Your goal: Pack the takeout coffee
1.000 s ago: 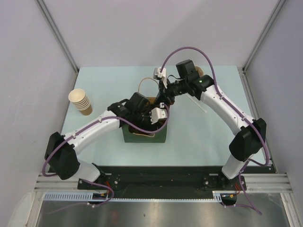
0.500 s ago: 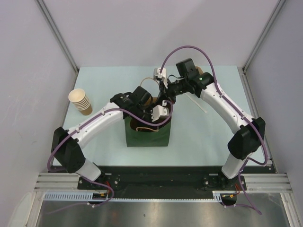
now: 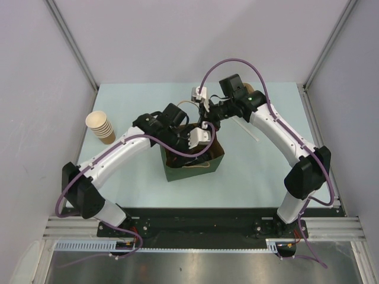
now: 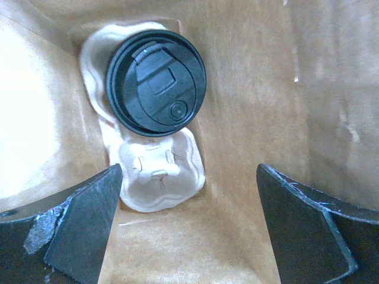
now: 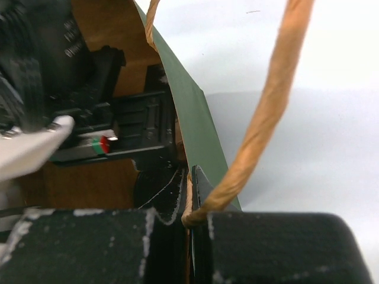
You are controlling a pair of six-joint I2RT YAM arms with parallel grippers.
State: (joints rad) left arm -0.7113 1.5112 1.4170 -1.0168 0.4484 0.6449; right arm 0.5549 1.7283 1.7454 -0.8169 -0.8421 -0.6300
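Left wrist view looks down into the bag [image 4: 254, 89]: the cup [image 4: 156, 83] sits in a pale tray [image 4: 160, 174] at the bottom. The left gripper [image 4: 189, 228] hangs above it, jaws wide and holding nothing. The right gripper [image 5: 190, 201] looks pinched tight on the bag's rim, by the handle [image 5: 266, 106], though that view is crowded. If either arm tugs sideways, the bag could tip and spill the cup.
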